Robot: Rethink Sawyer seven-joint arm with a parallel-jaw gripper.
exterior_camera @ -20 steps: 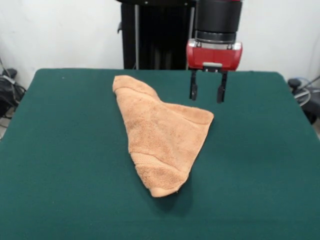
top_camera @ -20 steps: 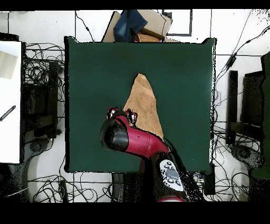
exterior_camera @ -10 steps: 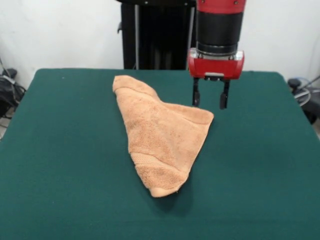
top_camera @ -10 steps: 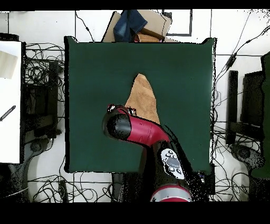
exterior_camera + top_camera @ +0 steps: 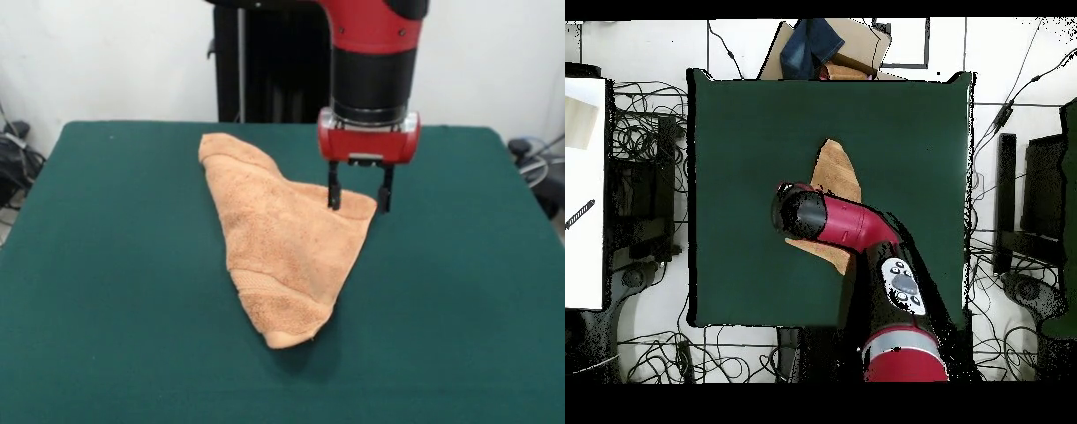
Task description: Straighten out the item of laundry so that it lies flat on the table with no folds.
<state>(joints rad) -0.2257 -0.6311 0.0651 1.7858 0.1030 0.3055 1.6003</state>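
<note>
The orange-tan towel lies folded into a rough triangle on the dark green table, one point toward the front edge and one toward the far side. My gripper is open, its fingertips straddling the towel's right corner, well above the cloth. In the overhead view the arm covers the middle of the towel, and the gripper is hidden under the wrist.
The robot's pedestal stands behind the table's far edge. A cardboard box with blue cloth sits beyond the table's top edge in the overhead view. Cables lie on the floor on both sides.
The gripper has come down and moved slightly left in the front view, from above the bare table beside the towel to the towel's right corner. The towel has not moved.
</note>
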